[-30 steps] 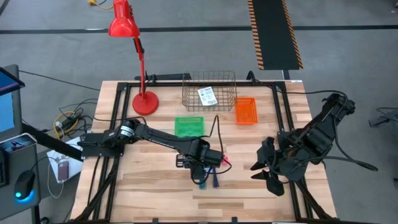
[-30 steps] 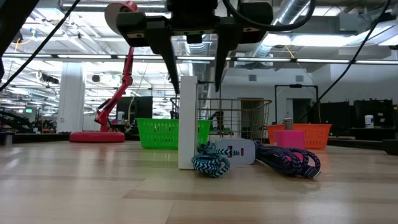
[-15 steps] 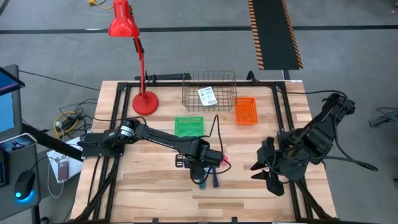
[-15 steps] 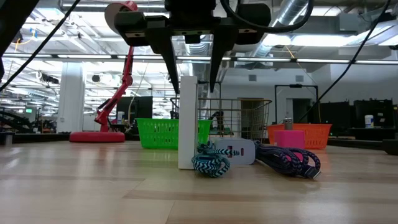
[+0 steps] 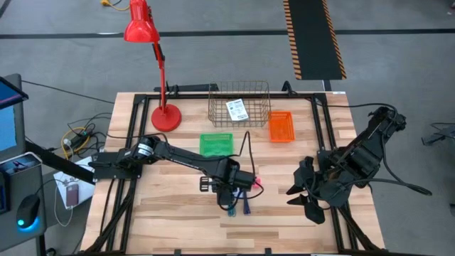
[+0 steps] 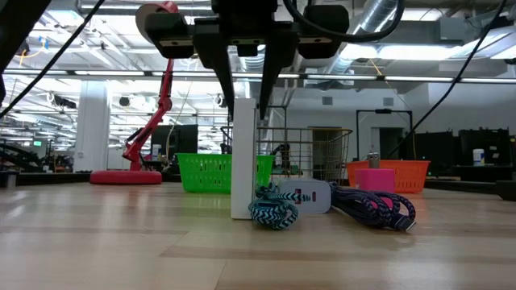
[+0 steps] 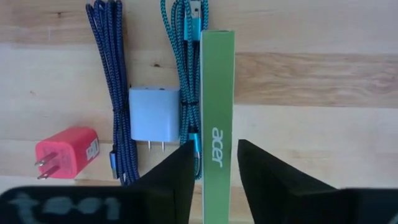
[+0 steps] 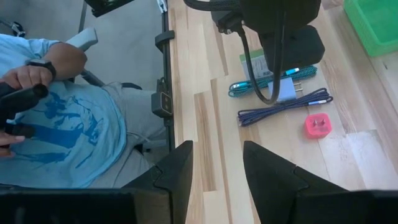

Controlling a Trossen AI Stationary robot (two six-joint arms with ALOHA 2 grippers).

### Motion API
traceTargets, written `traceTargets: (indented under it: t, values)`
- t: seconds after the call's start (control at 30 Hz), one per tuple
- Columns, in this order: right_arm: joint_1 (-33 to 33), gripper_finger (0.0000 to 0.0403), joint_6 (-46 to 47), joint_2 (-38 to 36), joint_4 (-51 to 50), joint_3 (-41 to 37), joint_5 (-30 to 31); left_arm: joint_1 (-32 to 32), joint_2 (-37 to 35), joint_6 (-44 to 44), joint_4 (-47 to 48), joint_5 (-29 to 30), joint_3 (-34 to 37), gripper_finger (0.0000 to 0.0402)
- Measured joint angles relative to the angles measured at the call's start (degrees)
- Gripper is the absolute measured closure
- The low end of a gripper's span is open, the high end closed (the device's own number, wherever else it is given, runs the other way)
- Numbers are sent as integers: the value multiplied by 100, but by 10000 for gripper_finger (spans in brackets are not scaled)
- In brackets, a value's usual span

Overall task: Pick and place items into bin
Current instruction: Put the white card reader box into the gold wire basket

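Observation:
A slim box (image 7: 217,93) with a green top marked acer and a white side (image 6: 243,161) stands upright on the table. My left gripper (image 7: 216,146) (image 6: 247,109) points straight down over it. Its fingers stand close on either side of the box's top, with a thin gap on each side. Beside the box lie a teal braided cable (image 7: 186,62), a pale blue-grey charger block (image 7: 154,113), a dark blue braided cable (image 7: 102,74) and a pink-red plug block (image 7: 65,151). My right gripper (image 8: 217,162) hangs open above the table's right side (image 5: 302,192), holding nothing.
A wire basket (image 5: 239,92) at the far edge holds a white printed packet (image 5: 237,109). A green bin (image 5: 216,144) and an orange bin (image 5: 281,126) sit in front of it. A red desk lamp (image 5: 165,114) stands far left. A seated person (image 8: 62,124) is beside the table.
My left gripper has stayed in place over the upright box while its fingers have drawn together from wide apart to close beside the box's top. The box and the cables have not moved.

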State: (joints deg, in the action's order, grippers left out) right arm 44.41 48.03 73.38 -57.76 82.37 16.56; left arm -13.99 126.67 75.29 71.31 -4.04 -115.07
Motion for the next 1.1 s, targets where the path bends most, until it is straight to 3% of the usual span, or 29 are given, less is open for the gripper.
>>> traceTargets:
  t: [0.5,0.97,1.1]
  values:
    - [2,267,-2,0,4,0,0,207,348,173,-5,-618,-26,350]
    - [2,268,-1,0,3,2,-2,205,365,197,-7,-495,-39,354]
    - [2,268,0,0,2,2,0,205,367,221,-29,-477,-39,339]
